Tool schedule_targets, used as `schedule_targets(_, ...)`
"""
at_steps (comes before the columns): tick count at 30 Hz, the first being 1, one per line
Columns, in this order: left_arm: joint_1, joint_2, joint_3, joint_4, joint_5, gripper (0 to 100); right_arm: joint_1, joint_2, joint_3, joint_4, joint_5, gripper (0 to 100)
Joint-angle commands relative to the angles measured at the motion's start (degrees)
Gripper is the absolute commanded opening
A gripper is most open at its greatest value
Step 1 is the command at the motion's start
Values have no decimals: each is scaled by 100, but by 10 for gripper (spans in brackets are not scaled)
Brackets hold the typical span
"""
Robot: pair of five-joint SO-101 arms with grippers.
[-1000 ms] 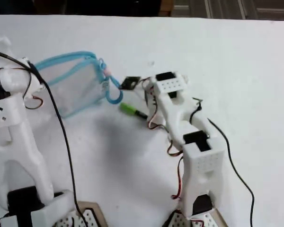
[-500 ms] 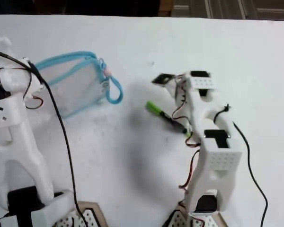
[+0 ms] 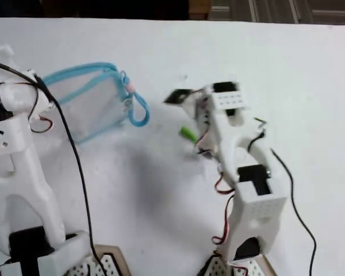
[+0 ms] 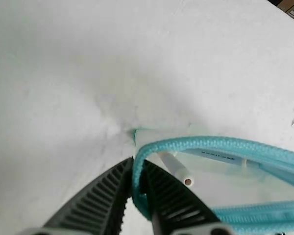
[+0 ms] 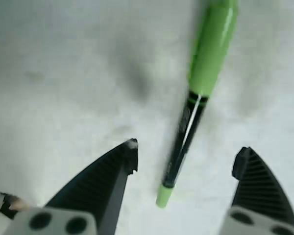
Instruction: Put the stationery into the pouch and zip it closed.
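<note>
Pouch (image 3: 92, 106), far left on the desk (image 3: 287, 63), rim clamped in the left hand (image 4: 137, 169); right hand (image 5: 187, 149), spread wide, straddles the green pen (image 5: 211, 46).

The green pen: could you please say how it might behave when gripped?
The green pen looks slim and rigid, so probably light. Its round, glossy barrel may roll on the table or slip in the open right claw straddling it.

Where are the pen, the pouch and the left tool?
pen (image 5: 193, 105): right wrist view, on its black barrel.
pouch (image 3: 89, 106): high view, on its clear side panel.
left tool (image 4: 137, 164): left wrist view, midway between its tips, shut on the pouch's teal edge.
</note>
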Motion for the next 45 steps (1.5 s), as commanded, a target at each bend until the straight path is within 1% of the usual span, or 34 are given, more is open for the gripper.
schedule_targets(1,-4,163,-97,-79,-35,22,-365,-268,-18,-655,-26,308)
schedule_targets(6,-4,163,-97,-88,-35,22,-497,233,-53,-1569,-1081,308)
schedule_targets(8,-4,163,-97,-88,-35,22,-409,532,-53,-1763,-1160,308)
schedule_targets(12,-22,163,-97,-79,-35,22,-295,848,-62,-1684,-1160,290)
schedule_targets(14,-4,163,-97,-88,-35,22,-259,848,-62,-1596,-1160,231)
schedule_targets(18,-4,171,-97,-88,-35,22,-233,840,-62,-1596,-1160,39)
schedule_targets(19,-4,171,-97,-88,-35,22,-233,840,-62,-1596,-1160,6)
schedule_targets(21,-4,171,-97,-88,-35,22,-233,831,-123,-1578,-1196,43)
schedule_targets(23,-4,171,-97,-88,-35,22,-207,831,-264,-1569,-1204,18)
schedule_targets(26,-13,171,-97,-70,-35,22,-163,646,-413,-1560,-1204,17)
schedule_targets(32,-4,171,-97,-70,-35,22,-163,-585,-615,-1103,-1266,17)
schedule_targets(37,-4,171,-97,-70,-35,22,-207,-1895,-1257,-1042,-2330,17)
schedule_targets(41,-4,171,-97,-79,-35,22,-426,-2774,-2057,-1332,-3938,18)
schedule_targets(45,-4,171,-97,-79,-35,22,-840,-3451,-2646,-2062,-5802,18)
